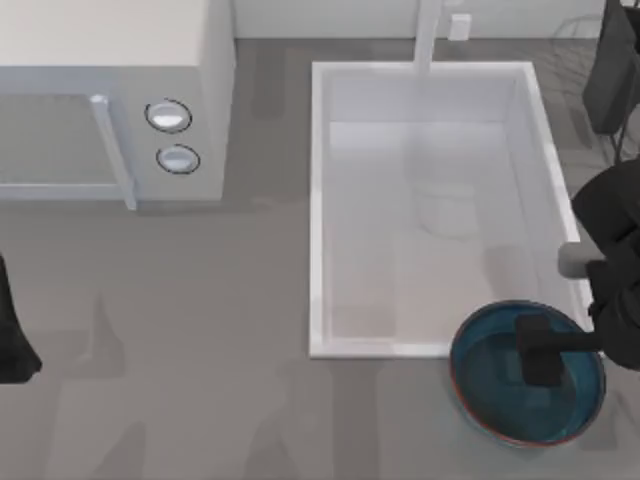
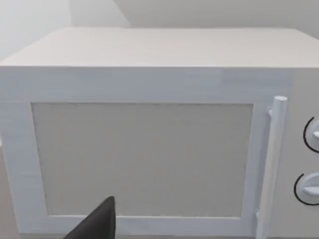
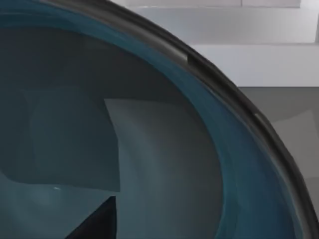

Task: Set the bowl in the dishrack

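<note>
Top view: right claw hovering over bowl on worktop, near right, beside basin; clench undeterminable. Left wrist view: facing microwave, idling. Right wrist view: approaching bowl interior. Judging: grasping stage; next needing rim grip, lifting toward dishrack.

Bowl (glossy blue-teal interior, reddish-brown rim) sits upright at the worktop's right front, overlapping the white basin's corner.
</note>
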